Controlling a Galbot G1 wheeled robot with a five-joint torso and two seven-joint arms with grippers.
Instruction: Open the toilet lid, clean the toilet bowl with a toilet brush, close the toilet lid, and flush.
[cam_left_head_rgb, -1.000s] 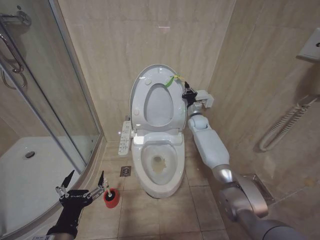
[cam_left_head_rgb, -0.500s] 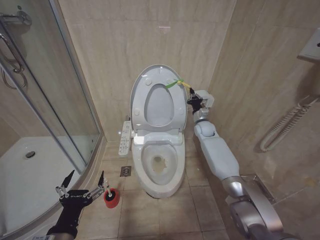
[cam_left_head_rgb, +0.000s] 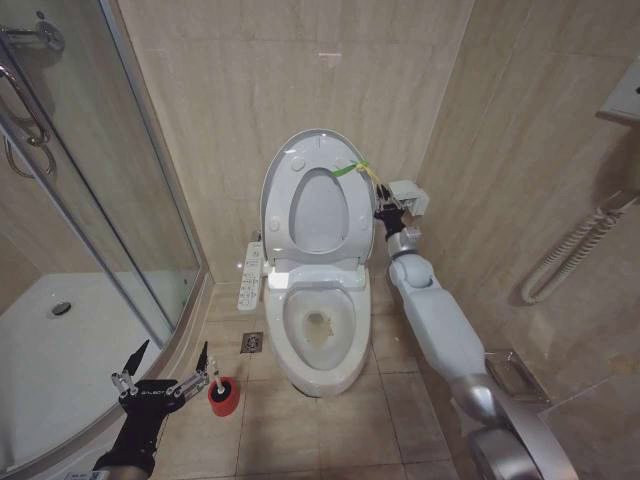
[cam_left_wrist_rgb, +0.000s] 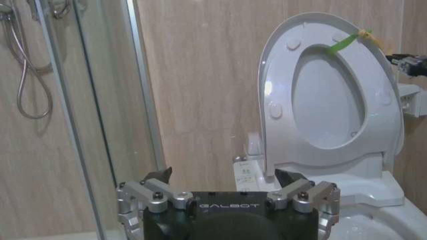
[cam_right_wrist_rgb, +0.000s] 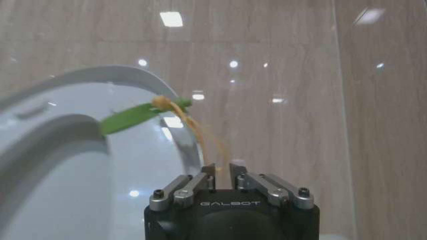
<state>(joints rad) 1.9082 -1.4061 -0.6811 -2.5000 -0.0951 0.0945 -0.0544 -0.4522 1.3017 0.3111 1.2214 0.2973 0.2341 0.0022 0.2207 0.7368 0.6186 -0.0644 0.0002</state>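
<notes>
Toilet lid (cam_left_head_rgb: 312, 195) raised upright against the wall, ring seat up with it; its right edge sits just beyond the right gripper's (cam_left_head_rgb: 383, 210) near-closed fingertips. Toilet bowl (cam_left_head_rgb: 318, 330) open, white, stained inside. Toilet brush (cam_left_head_rgb: 216, 383) upright in its red cup, just beside the left gripper's (cam_left_head_rgb: 168, 362) spread fingers.

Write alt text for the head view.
The toilet lid stands raised against the wall above the open toilet bowl, with the right gripper beside its edge, letting go of a yellowish cord tied there. The open left gripper hovers near the toilet brush on the floor.
</notes>
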